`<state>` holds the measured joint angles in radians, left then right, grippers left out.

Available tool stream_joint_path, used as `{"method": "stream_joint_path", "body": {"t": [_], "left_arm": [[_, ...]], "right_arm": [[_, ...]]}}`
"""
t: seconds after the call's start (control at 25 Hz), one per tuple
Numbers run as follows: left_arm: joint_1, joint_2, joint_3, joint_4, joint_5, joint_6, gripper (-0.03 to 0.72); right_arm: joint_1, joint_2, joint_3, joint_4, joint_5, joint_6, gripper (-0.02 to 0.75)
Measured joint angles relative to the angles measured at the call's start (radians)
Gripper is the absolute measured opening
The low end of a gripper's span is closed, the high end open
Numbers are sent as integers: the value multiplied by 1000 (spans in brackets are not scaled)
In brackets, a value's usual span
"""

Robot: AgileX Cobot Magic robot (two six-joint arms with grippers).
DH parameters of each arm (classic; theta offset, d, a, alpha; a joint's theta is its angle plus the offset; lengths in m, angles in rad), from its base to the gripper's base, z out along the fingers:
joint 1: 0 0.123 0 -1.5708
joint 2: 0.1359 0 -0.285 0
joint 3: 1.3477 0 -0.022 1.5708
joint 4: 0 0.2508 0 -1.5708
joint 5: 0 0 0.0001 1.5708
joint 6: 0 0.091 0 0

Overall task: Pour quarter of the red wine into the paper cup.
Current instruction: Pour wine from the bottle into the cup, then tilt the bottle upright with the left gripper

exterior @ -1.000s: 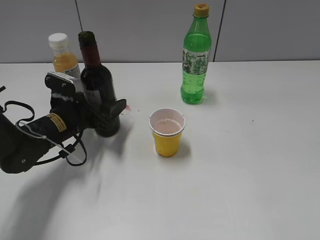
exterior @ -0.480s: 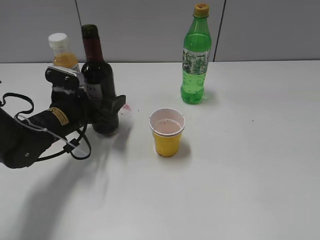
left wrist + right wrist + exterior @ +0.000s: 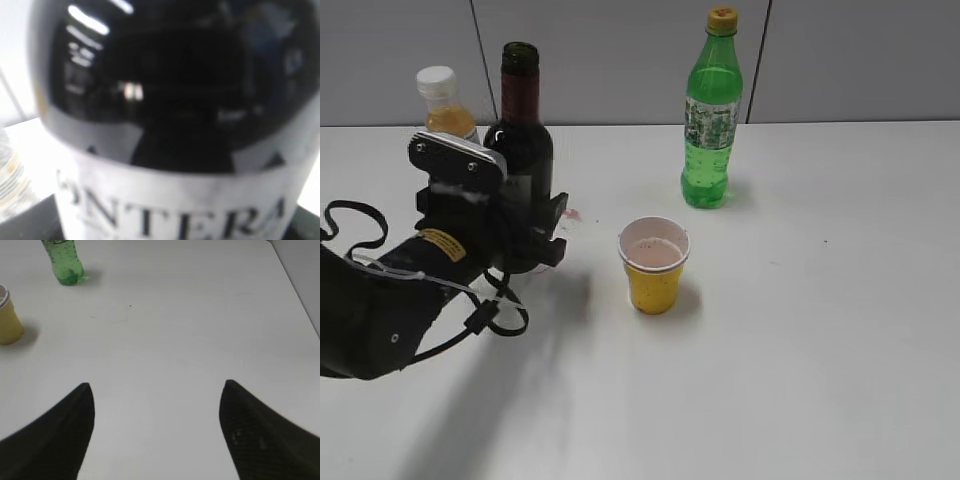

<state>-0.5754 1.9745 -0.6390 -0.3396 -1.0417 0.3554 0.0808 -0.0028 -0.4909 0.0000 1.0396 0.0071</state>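
The red wine is in a dark glass bottle (image 3: 522,130) with a white label, upright and lifted off the table at the left. My left gripper (image 3: 525,235) is shut on its lower body. In the left wrist view the bottle (image 3: 170,100) fills the frame, its label lettering close up. The yellow paper cup (image 3: 654,265), pink-stained inside, stands to the right of the bottle, apart from it. It also shows in the right wrist view (image 3: 7,317). My right gripper (image 3: 156,390) is open and empty over bare table.
An orange juice bottle (image 3: 445,105) with a white cap stands behind the left arm. A green soda bottle (image 3: 710,120) with a yellow cap stands at the back, right of the cup; it shows too in the right wrist view (image 3: 64,260). The table's right edge (image 3: 300,295) is near.
The left gripper has raised the wine bottle, still upright, a little higher. The cup, the other bottles and the right gripper have not moved.
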Motion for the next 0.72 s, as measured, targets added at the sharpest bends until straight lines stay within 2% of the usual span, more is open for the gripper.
{"method": "stream_joint_path", "body": {"t": [0.12,0.28,0.6,0.72], "left_arm": [[-68,-10,10,-158,1,114,533],[-134,-12,16,-303,0,230,533],[-220,-12,23,-474,-62,559,532],[-240,-12,24,-504,-75,649,532]], "right_arm": [[0,0,0,0,0,0,591],[0,0,0,0,0,0,591],[0,0,0,0,0,0,591],[0,0,0,0,0,0,591]]}}
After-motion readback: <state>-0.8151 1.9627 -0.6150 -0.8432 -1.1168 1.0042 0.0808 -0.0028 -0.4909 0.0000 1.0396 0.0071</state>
